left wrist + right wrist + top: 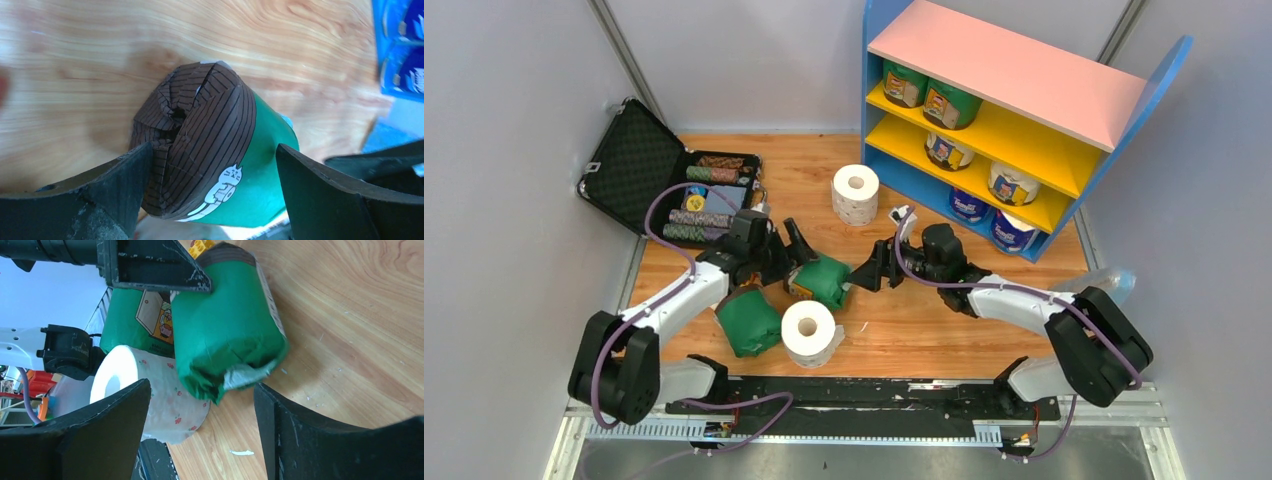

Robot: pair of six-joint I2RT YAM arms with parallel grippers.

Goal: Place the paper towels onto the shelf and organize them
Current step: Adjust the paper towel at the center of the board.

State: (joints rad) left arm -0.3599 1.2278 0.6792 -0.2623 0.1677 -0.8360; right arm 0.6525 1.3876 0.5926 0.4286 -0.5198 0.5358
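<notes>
Wide-jawed left end effector (pixel 212 165) straddles green roll (pixel 826 281); right end effector (pixel 202 387) faces it

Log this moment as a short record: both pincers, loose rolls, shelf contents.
left pincer: open, jaws flanking the brown end of the lying green roll
right pincer: open, facing that roll's other end
loose on table: second green roll, near white roll, far white roll
shelf: green pair upper, cream pair middle, blue pair bottom
case: black, open, far left
</notes>
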